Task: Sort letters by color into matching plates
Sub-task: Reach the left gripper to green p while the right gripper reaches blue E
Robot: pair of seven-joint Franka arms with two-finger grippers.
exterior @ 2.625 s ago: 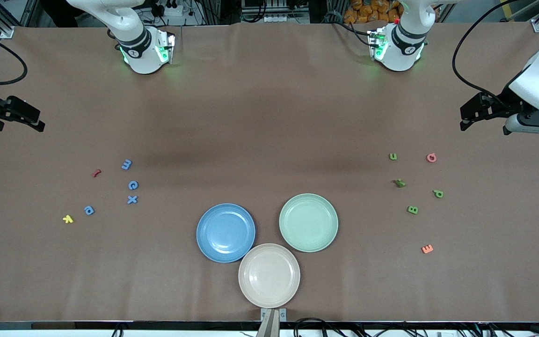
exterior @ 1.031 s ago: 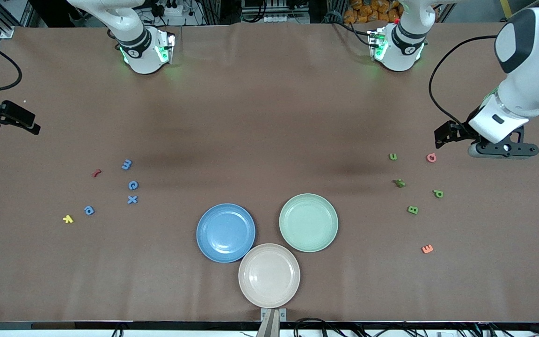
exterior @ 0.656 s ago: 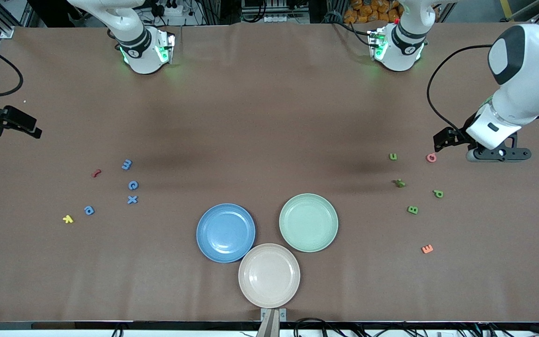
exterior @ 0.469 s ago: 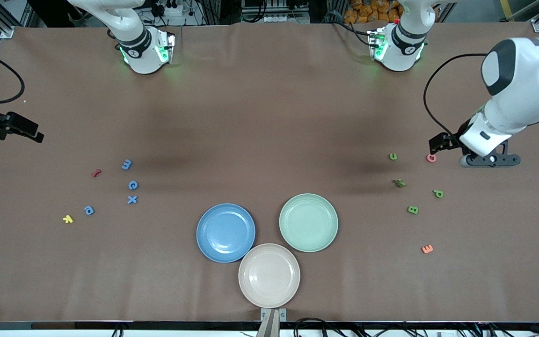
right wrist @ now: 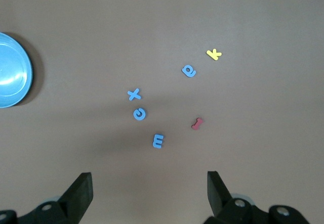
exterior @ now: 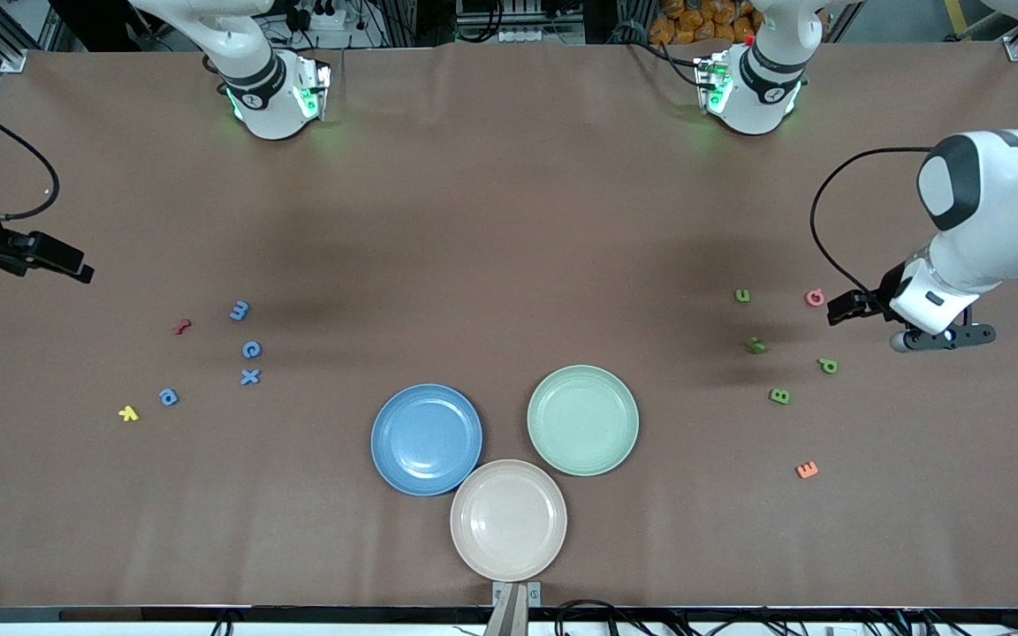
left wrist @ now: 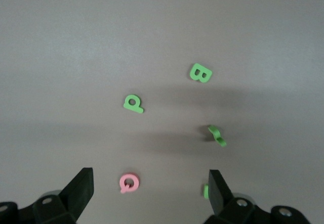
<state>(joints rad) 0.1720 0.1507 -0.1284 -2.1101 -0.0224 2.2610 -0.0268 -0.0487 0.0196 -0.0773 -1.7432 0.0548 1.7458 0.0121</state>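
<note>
Front view: the four green letters (exterior: 779,397) are lying loose on the tabletop (exterior: 509,221) at about three o'clock from the green plate (exterior: 582,420). All three plates are sitting bare, so sorting is not yet begun. Over the last seconds the left hand (exterior: 838,311) has been swinging in from the tabletop's end and sinking. It is now hanging just at three o'clock of the pink letter (exterior: 815,298), holding nothing. I judge it is lining up a first pick in that cluster.

The right hand (exterior: 76,268) is drifting only slightly, hovering well apart from the blue letters (exterior: 251,350), at their ten o'clock.

Left wrist view is showing what the front cannot: the fingers are standing wide apart, with the pink letter between them. Right wrist view is likewise showing spread fingers, the blue letters and the blue plate (right wrist: 12,77) rim.
</note>
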